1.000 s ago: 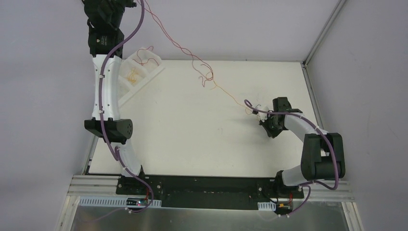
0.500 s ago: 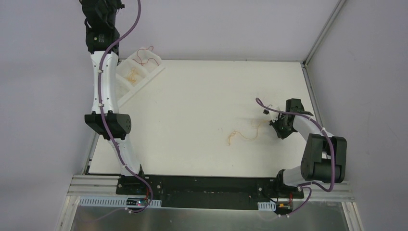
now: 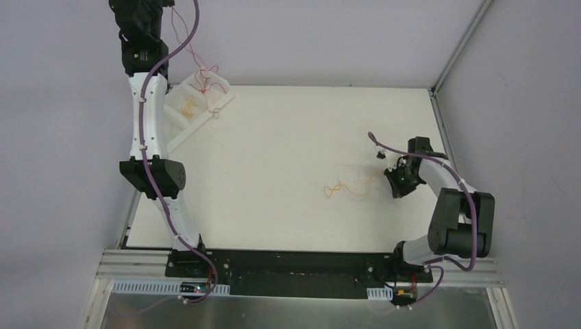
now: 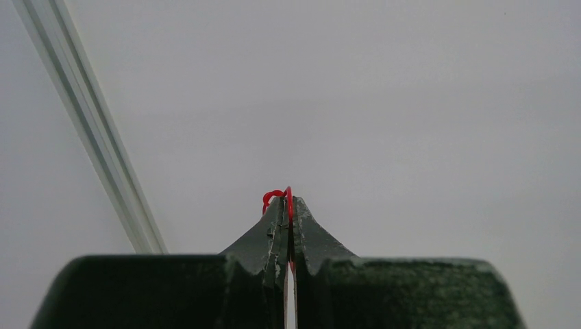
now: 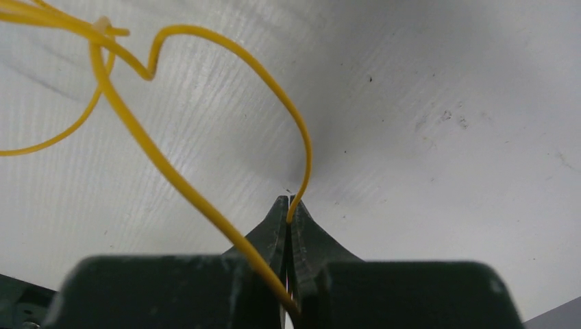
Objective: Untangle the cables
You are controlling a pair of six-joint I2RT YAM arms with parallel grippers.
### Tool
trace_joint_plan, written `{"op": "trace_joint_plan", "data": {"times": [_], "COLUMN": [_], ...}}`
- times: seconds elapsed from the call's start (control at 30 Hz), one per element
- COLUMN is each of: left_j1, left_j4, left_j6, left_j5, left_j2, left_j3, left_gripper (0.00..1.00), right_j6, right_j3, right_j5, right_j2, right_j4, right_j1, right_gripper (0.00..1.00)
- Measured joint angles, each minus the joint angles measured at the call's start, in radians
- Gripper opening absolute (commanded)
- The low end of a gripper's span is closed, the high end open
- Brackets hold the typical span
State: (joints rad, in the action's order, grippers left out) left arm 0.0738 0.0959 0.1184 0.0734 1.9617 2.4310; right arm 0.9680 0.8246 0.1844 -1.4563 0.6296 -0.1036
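A thin red cable (image 3: 183, 42) hangs from my left gripper (image 3: 163, 5), raised high at the far left, down into the white tray (image 3: 223, 96). In the left wrist view that gripper (image 4: 289, 205) is shut on it, and a small loop of the red cable (image 4: 273, 194) pokes out at the tips. A yellow cable (image 3: 342, 188) lies curled on the table, and one end runs to my right gripper (image 3: 389, 179). In the right wrist view this gripper (image 5: 289, 205) is shut on the yellow cable (image 5: 168, 174) just above the table.
The white tray has several compartments and stands at an angle at the table's back left. One compartment holds a small yellow wire (image 3: 188, 106). A metal frame rail (image 3: 455, 51) runs along the right back corner.
The long red and yellow strands that stretched between both grippers have come apart. The yellow one dropped onto the table and the red one swung over the tray. My right gripper moved right.
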Motion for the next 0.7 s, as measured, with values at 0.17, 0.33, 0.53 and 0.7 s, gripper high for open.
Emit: {"op": "trace_joint_plan", "data": {"times": [0.17,0.33,0.53,0.7], "left_j1": [0.006,0.003,-0.008,-0.006], "left_j4": [0.021,0.04,0.053,0.056], "left_j6": [-0.06,-0.17,-0.183,-0.152], "left_j5": [0.032,0.121,0.146,0.121], "left_j2": [0.008,0.036,0.153,0.266], "left_j3": [-0.001,-0.039,-0.028,-0.016], "left_gripper": [0.0,0.0,0.0,0.0], "right_j6": [-0.043,-0.064,-0.114,-0.151], "right_j3": [0.039,0.072,0.15,0.177], "right_j5": [0.025,0.048,0.083,0.094], "right_j2": [-0.001,-0.029,-0.098,-0.112], "right_j4": [0.021,0.051,0.106,0.128], "right_j1": [0.015,0.028,0.042,0.053], "right_gripper": [0.0,0.0,0.0,0.0]}}
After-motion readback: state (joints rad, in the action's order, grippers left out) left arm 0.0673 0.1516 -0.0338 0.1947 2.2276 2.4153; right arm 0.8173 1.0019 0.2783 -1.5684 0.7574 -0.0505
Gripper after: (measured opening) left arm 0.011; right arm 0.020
